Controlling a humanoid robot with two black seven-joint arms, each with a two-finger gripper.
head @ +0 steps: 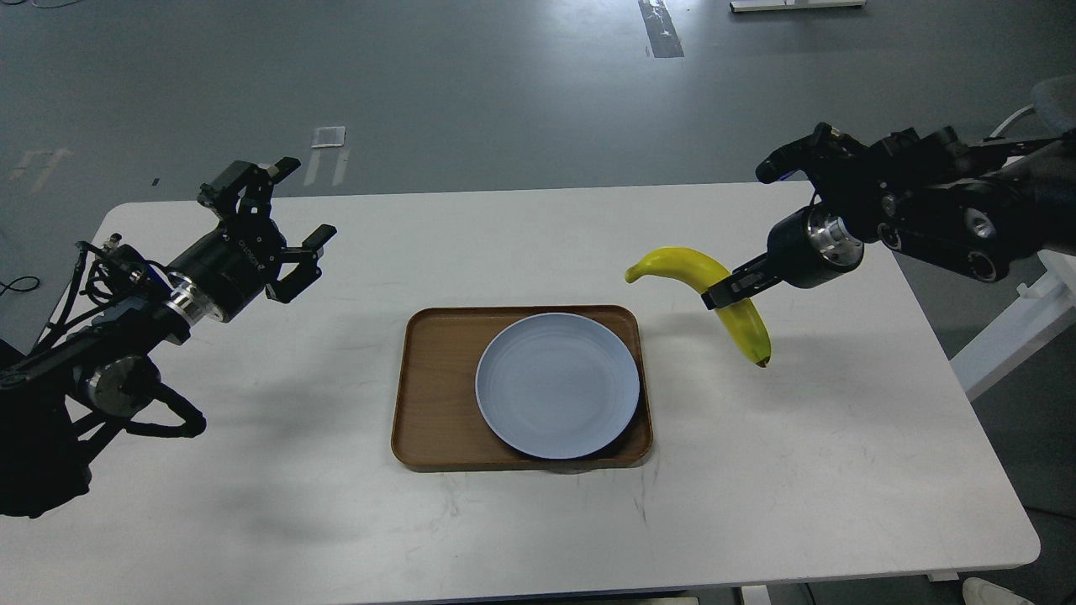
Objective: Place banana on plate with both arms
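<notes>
The yellow banana (689,270) hangs in the air to the right of the plate, held at its middle, stem end pointing left and dark tip down. My right gripper (730,292) is shut on it, coming in from the right. The pale blue-grey plate (557,385) lies empty on a brown wooden tray (433,386) at the table's centre. My left gripper (290,214) is open and empty, raised above the table's left part, well away from the plate.
The white table (521,521) carries the tray. Its right edge is near a white frame (1009,336) standing on the floor. Grey floor lies behind the far edge.
</notes>
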